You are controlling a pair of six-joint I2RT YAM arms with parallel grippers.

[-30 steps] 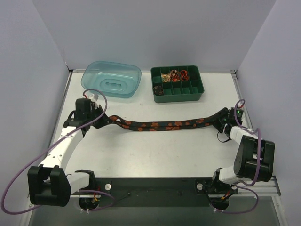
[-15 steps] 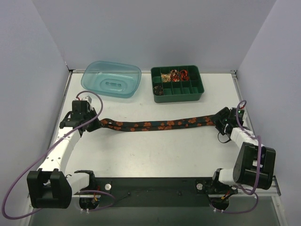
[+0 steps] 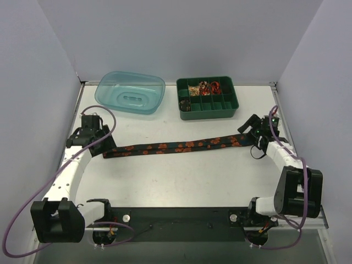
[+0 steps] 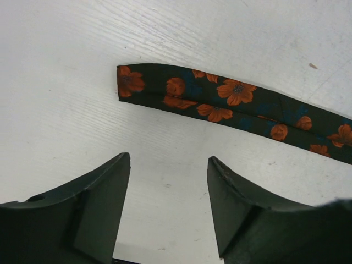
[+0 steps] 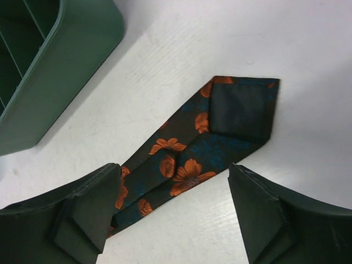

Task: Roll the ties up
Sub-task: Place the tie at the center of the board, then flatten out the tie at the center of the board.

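The tie [image 3: 176,146] lies flat across the counter [image 3: 165,176], its narrow end just beyond the open left pincer's [image 4: 168,165] tips, its wide end under the open right pincer's [image 5: 171,173] gap, ungripped.

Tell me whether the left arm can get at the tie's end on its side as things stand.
Probably yes. The left gripper is open just short of that end of the tie, with only bare table between them. Nothing lies on or beside that end.
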